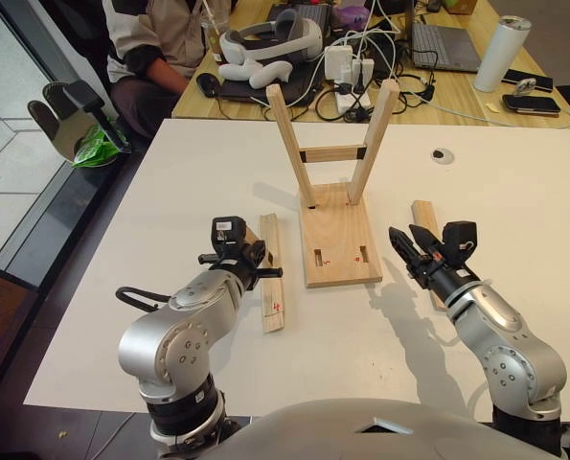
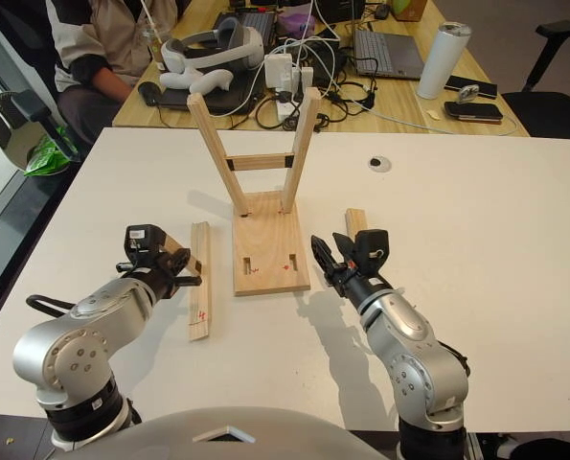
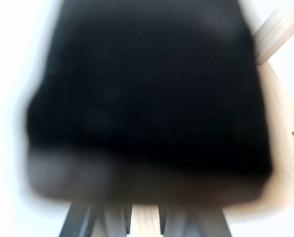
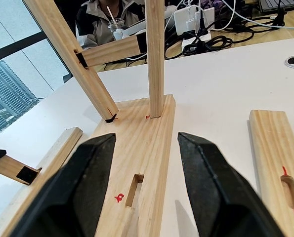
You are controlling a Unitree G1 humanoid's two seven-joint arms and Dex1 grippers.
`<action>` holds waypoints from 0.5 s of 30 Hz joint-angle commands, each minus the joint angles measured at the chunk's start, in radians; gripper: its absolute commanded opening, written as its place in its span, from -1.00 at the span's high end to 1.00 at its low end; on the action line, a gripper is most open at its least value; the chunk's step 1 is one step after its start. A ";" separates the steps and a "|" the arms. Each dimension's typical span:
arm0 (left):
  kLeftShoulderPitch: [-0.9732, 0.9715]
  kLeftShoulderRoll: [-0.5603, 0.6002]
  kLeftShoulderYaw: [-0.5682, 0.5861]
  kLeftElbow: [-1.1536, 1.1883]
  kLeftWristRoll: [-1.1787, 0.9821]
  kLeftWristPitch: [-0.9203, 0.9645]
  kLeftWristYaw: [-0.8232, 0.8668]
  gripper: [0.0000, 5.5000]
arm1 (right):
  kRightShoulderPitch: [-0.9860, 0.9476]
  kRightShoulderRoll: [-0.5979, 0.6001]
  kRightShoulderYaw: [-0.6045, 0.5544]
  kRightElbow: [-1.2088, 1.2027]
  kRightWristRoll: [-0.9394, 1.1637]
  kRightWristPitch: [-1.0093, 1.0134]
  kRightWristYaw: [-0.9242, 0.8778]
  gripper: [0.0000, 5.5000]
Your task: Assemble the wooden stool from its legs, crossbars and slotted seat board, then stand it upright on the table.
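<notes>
The slotted seat board (image 1: 337, 240) lies flat mid-table. Two legs (image 1: 289, 144) joined by a crossbar (image 1: 332, 153) stand up from its far end. Its near slots (image 4: 133, 189) are empty. A loose leg (image 1: 273, 283) lies left of the board, with a short crossbar (image 2: 174, 255) sticking out of it toward my left gripper (image 1: 241, 257). That gripper sits over the crossbar and seems shut on it, with wood (image 3: 144, 219) showing between its fingers. My right gripper (image 1: 411, 247) hovers open just right of the board's near end. Another loose leg (image 4: 277, 158) lies beyond it.
A cable hole (image 1: 443, 155) marks the white table (image 1: 514, 211) at the far right. Behind the table stands a desk with a headset (image 1: 265, 43), cables, a laptop and a tumbler (image 1: 503, 53). The table's left edge (image 1: 93, 278) drops to the floor.
</notes>
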 commanded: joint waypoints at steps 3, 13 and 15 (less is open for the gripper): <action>-0.006 -0.038 0.010 0.041 0.047 -0.012 -0.017 0.85 | -0.013 -0.010 0.014 0.007 -0.011 0.007 0.000 0.15; 0.029 -0.082 0.055 0.015 0.111 0.069 -0.031 0.85 | -0.005 -0.016 0.018 -0.002 -0.015 0.002 -0.003 0.15; 0.036 -0.080 0.054 0.007 0.120 0.083 -0.037 0.85 | -0.006 -0.017 0.019 -0.001 -0.016 0.001 -0.003 0.15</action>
